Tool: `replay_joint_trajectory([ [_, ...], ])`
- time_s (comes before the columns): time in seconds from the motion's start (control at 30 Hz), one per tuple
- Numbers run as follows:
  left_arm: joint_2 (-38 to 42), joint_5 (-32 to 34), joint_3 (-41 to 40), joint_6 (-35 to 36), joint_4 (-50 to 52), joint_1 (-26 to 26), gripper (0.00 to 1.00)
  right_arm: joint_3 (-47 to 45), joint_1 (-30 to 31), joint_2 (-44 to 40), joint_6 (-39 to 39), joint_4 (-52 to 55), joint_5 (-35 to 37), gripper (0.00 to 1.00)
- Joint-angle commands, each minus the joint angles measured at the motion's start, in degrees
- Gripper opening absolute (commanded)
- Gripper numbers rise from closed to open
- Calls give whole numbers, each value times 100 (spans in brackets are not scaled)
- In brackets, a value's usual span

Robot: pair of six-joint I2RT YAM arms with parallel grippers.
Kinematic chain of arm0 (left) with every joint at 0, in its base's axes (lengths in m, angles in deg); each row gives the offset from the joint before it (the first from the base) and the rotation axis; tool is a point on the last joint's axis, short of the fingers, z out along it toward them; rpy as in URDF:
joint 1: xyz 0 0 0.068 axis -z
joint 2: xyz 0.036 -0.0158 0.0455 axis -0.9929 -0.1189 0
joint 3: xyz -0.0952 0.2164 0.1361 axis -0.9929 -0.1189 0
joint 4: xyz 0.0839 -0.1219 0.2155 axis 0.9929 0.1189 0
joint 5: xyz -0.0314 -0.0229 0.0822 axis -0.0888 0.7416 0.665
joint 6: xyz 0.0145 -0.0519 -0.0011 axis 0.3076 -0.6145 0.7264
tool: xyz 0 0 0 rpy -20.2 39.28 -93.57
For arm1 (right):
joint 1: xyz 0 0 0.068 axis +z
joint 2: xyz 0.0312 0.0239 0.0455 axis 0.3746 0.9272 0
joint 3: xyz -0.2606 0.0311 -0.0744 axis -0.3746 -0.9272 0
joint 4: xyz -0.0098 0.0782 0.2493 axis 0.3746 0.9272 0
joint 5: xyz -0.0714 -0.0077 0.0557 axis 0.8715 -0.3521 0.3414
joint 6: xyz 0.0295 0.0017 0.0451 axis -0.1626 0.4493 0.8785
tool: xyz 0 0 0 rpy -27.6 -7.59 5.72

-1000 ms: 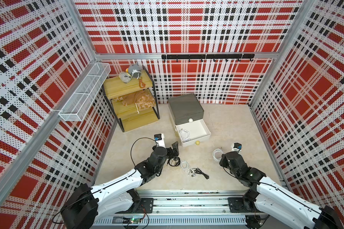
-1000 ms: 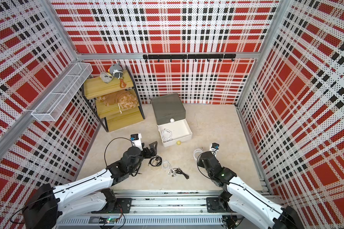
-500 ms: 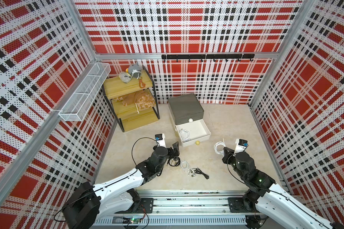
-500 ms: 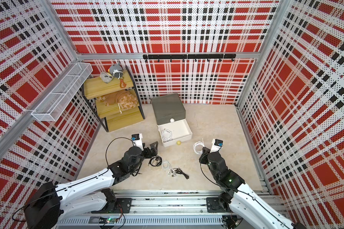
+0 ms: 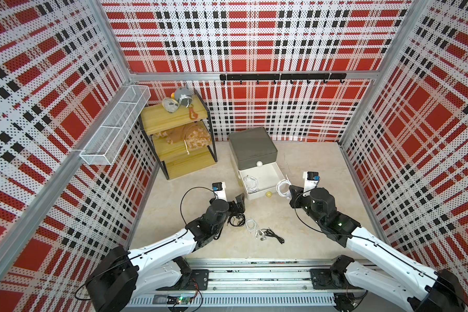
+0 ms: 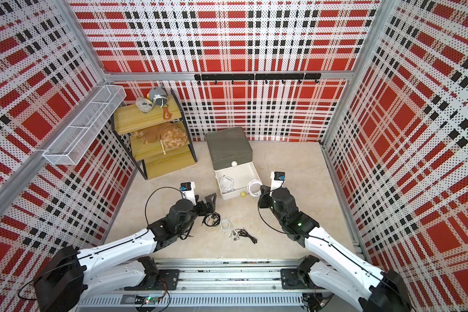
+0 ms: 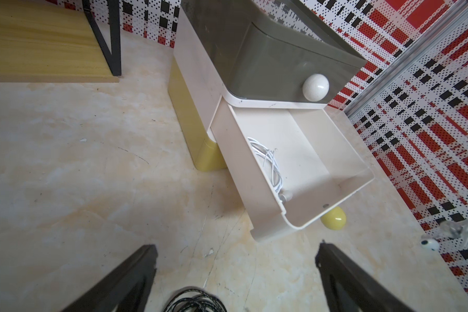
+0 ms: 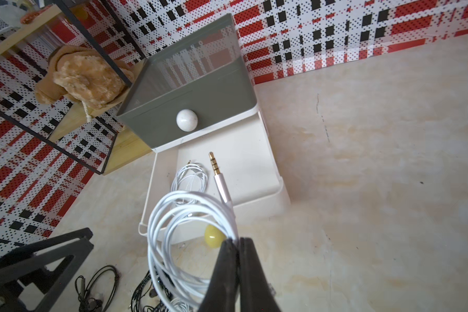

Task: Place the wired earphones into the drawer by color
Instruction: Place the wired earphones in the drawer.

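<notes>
The right gripper (image 8: 237, 241) has swung to the drawer (image 8: 254, 173)'s front rim, fingers pinching the white earphones (image 8: 156, 237)' coil, which seemingly hangs just outside it; the left gripper (image 7: 235, 247) gapes.

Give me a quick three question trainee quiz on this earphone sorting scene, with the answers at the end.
1. True or false: the pulled-out white plastic drawer already holds a coiled white earphone bundle.
2. The right gripper is shut on: A a red coil, B a white coiled earphone cable, C nothing.
3. Fill in: the left gripper stands ___ beside the black earphone coil on the floor.
Key: 1 true; 2 B; 3 open.
</notes>
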Motion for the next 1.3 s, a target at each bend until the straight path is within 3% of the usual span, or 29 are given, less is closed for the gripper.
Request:
replay_joint_trajectory([
  [0.0,-45,-103,-98,-58,-186,38,99,367,-24,411,-294,-521,-167,0],
  [0.53,-182,-158,-197,-273,-251,253,99,1756,-151,2391,-672,-503,205,0],
  [1.23,-479,-86,-315,-626,39,618,99,2157,-351,3271,-539,-181,-24,0],
  [1.27,-500,-86,-305,-639,70,642,99,2198,-355,3284,-539,-142,-67,5],
])
